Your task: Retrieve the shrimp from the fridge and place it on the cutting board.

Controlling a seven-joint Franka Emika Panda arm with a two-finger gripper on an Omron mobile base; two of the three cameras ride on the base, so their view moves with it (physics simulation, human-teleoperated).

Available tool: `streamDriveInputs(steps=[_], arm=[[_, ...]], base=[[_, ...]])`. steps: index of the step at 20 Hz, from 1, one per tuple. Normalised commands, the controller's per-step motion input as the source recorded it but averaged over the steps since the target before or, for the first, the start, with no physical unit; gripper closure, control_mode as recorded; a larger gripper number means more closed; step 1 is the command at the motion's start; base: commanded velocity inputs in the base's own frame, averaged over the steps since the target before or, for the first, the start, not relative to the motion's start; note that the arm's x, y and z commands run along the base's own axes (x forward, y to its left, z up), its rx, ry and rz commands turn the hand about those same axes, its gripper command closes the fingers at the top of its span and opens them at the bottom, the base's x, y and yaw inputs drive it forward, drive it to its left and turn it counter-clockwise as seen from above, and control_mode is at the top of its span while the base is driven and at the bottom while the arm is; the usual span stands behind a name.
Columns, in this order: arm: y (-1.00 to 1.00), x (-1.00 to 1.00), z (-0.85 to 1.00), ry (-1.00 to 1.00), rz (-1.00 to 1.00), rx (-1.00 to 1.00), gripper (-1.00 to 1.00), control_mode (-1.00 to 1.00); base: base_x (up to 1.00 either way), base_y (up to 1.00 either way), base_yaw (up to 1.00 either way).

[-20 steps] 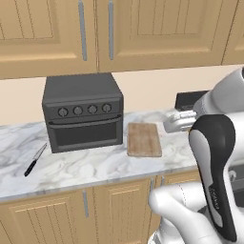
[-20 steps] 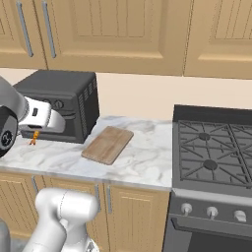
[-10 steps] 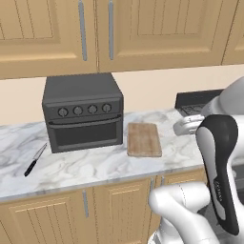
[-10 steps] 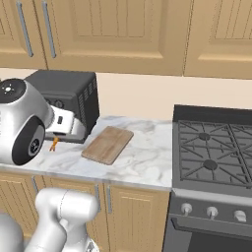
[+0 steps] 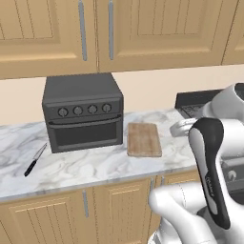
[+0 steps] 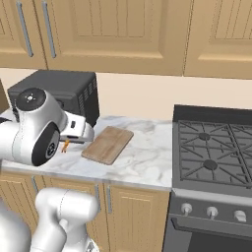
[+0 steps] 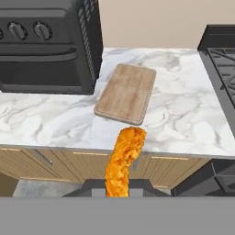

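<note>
Shrimp (image 7: pixel 124 160), pinched in the tool (image 7: pixel 120 190), has swung nearer the cutting board (image 7: pixel 126 93).

A home kitchen — wooden cabinets (image 5: pixel 143 28), marble counter (image 5: pixel 95 164), toaster oven (image 5: pixel 83 112) and gas stove (image 6: pixel 214 147).

Even, diffuse rendered light fills all three views, bright with no glare or blown highlights. No clear shadows sit under the toaster oven (image 5: pixel 83 112) at center left or beneath the upper cabinets (image 5: pixel 119 33) along the top. Textures look coarse and slightly pixelated; the marble table (image 7: pixel 179 114) appears smeared. Edges show no visible distortion.
</note>
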Motion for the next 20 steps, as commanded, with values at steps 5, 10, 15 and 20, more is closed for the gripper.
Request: streamDriveInputs(steps=[5,10,15,20], arm=[[-0.02,0.57,-0.55,0.0,0.0,0.0,1.0,-1.0],[0.0,0.84,-0.44,0.11,-0.04,-0.04,1.0,-1.0],[0.0,0.79,-0.32,0.14,-0.07,-0.03,1.0,-1.0],[-0.07,0.77,-0.18,0.04,-0.01,0.0,1.0,-1.0]], base=[[0.0,0.0,0.0],[0.0,0.0,0.0],[0.0,0.0,0.0],[0.0,0.0,0.0]])
